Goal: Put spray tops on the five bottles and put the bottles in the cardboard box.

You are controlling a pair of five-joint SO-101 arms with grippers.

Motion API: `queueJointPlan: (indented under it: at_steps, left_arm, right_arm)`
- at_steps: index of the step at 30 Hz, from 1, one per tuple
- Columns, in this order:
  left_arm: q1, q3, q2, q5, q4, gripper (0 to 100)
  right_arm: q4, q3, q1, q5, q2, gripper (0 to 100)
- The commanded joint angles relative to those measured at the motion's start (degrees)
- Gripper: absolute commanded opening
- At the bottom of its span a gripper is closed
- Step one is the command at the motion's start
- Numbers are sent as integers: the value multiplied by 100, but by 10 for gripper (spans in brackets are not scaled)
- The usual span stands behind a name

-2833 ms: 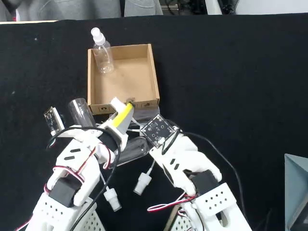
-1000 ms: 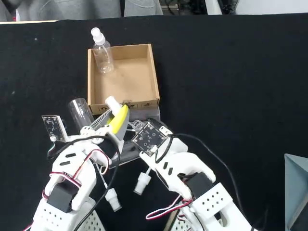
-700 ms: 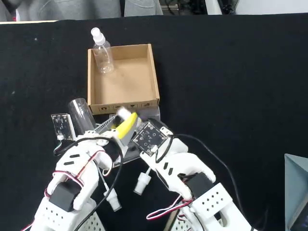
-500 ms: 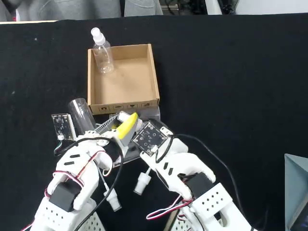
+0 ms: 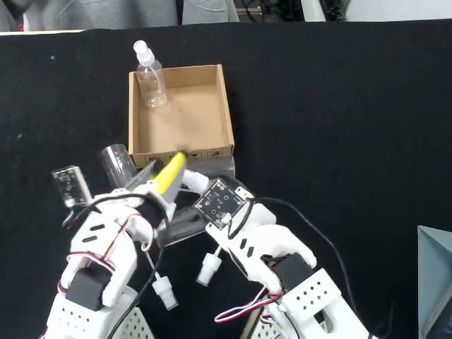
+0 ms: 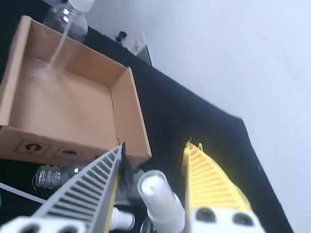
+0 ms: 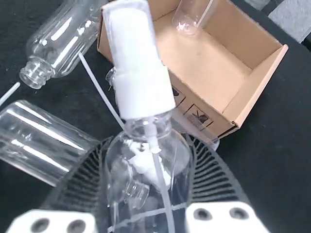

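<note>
Fingers (image 7: 82,189) of the right gripper (image 7: 146,145) are clamped on a clear bottle (image 7: 141,194) that carries a white spray top (image 7: 138,63), held just in front of the cardboard box (image 5: 227,113). The left gripper (image 6: 155,148) has its fingers apart (one grey, one yellow), with that top outside them. One capped bottle (image 5: 150,78) leans in the box's far left corner. Two loose spray tops (image 5: 208,268) lie on the black table (image 5: 339,106) near the arms.
</note>
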Motion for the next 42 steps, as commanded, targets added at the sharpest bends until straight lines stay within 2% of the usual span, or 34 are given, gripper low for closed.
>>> queueJointPlan:
  at_steps: [1,12,17,24,29,42]
  left_arm:
    - [-338,-435,-62,273,0,183]
    - [-1103,-382,-62,316,-35,183]
    - [-1200,-207,-62,281,-53,183]
    - [-1218,514,-62,229,-835,183]
    - [-936,1077,-62,-308,-1363,179]
    - [84,1200,-26,-334,-1389,159]
  right_arm:
    - [44,-4,141,-9,-180,92]
    - [0,-31,149,-18,-180,92]
    - [0,-136,149,-18,-180,92]
    - [0,-259,132,-404,-180,92]
    - [9,-242,132,-404,-180,92]
    - [44,-180,132,-413,-180,92]
